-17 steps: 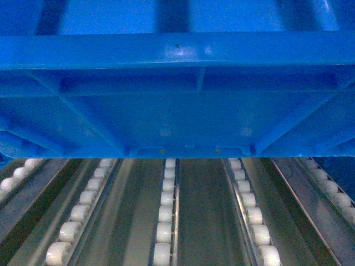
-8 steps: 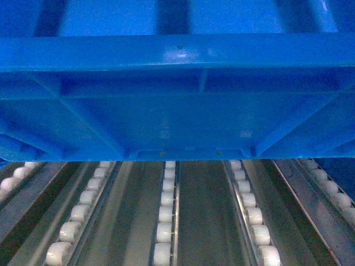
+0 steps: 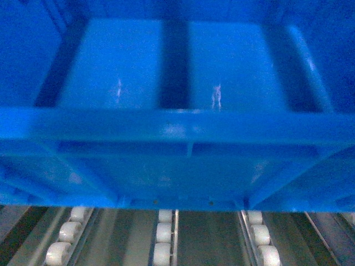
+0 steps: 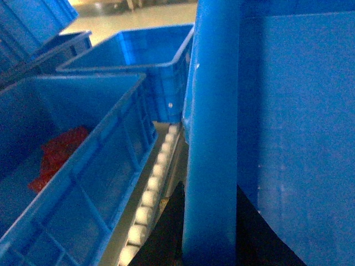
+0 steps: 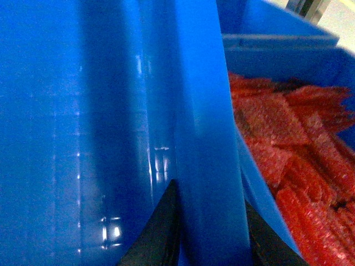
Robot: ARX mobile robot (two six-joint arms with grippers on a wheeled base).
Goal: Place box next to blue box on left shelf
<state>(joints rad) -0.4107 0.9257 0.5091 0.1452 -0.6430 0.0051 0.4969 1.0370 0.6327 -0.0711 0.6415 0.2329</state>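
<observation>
Head view is basically all box [image 3: 177, 133]: we're looking over its near rim and ribbed wall into the empty inside, with the roller tracks [image 3: 162, 238] of the shelf running away from us underneath. It looks held just above the rollers, near edge toward the robot, though we can't tell if the far end is already touching.

Left wrist view shows the left end effector [image 4: 208, 233] with its dark fingers either side of the box's left rim, so it's clamped on that wall. Right wrist view is the same story: right end effector [image 5: 208, 233] pinching the right rim. So the box hangs between the two arms, one on each side wall, neither closer than the other.

What the next move turns on is sideways spacing. Just left of our box there's a lane of rollers [image 4: 150, 188] and then the neighbor box [image 4: 83, 183], with some red stuff [image 4: 55, 155] in it. Another box [image 4: 138, 66] sits further back on the shelf. The gap on the left is narrow but they're apart, not touching. On the right there's another box full of red packets [image 5: 299, 149], just beside our right rim.

Our guess: the box needs to go straight forward and down onto the rollers, parallel to the neighbor. Drifting either way risks bumping a box or pinching a finger.
</observation>
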